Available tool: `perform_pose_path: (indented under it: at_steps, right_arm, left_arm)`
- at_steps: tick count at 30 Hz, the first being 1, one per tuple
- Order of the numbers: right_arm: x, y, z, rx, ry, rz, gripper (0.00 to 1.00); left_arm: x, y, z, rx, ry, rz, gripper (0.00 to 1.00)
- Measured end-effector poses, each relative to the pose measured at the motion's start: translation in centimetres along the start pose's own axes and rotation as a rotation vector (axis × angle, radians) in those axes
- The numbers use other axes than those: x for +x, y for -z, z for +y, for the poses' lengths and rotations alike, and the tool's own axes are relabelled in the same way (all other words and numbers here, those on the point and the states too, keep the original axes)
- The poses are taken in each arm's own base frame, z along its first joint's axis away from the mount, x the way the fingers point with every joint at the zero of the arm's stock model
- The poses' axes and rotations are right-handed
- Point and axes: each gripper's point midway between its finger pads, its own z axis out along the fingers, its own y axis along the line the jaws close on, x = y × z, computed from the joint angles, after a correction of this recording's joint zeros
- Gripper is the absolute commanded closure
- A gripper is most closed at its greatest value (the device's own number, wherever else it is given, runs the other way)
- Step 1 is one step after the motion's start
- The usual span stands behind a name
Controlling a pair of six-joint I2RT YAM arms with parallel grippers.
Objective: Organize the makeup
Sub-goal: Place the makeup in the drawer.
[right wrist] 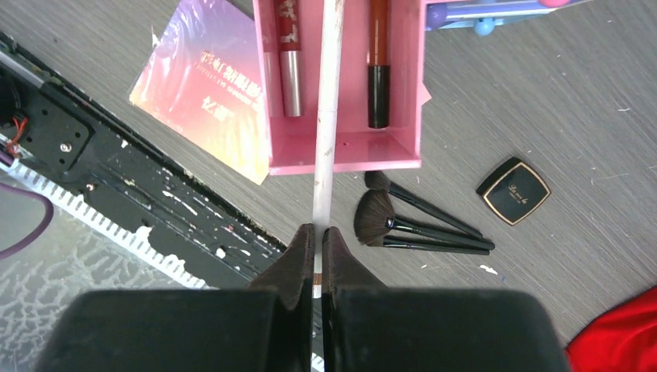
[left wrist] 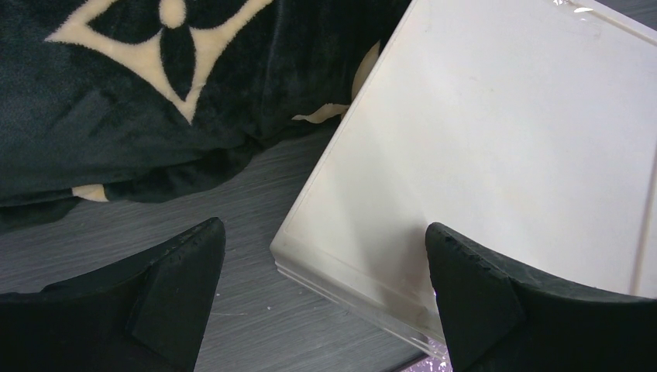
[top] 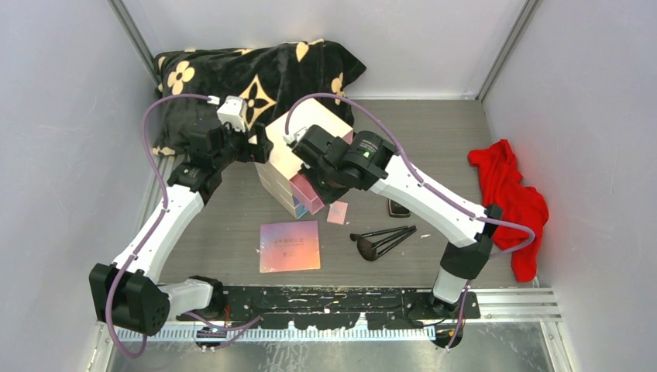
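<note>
Over by the black blanket (left wrist: 116,101), the left gripper (left wrist: 321,232) stood with jaws spread wide astride a corner of the cream box (left wrist: 503,139), not clamping it. The right gripper (right wrist: 318,232) had its jaws pressed onto one end of a thin white stick (right wrist: 327,116), which reached across the front wall of the open pink drawer (right wrist: 345,151). The palette (top: 290,246), brushes (top: 383,240) and black compact (right wrist: 513,190) waited on the table. Let go like that, I thought, the overhanging stick could tip out; a push might slide the unclamped box.
</note>
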Motion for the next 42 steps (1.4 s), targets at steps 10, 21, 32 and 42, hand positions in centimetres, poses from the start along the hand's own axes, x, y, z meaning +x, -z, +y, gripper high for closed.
perform_pose_path:
  at_steps: [10, 21, 32, 42]
  right_arm:
    - [1.4, -1.0, 0.5, -0.026, 0.028, 0.103, 0.99]
    - [-0.4, -1.3, -0.1, -0.056, 0.007, 0.102, 0.97]
    - [-0.5, -2.9, -1.0, -0.068, -0.010, 0.146, 0.95]
    - [-1.2, -3.3, -1.0, -0.078, -0.010, 0.140, 0.85]
  left_arm:
    - [0.0, 0.0, 0.0, 0.000, 0.000, 0.000, 0.00]
    - [0.0, 0.0, 0.0, 0.002, 0.000, 0.000, 0.00]
    - [0.0, 0.0, -0.1, 0.007, 0.000, -0.001, 0.00]
    - [0.0, 0.0, -0.1, 0.007, 0.000, -0.001, 0.00]
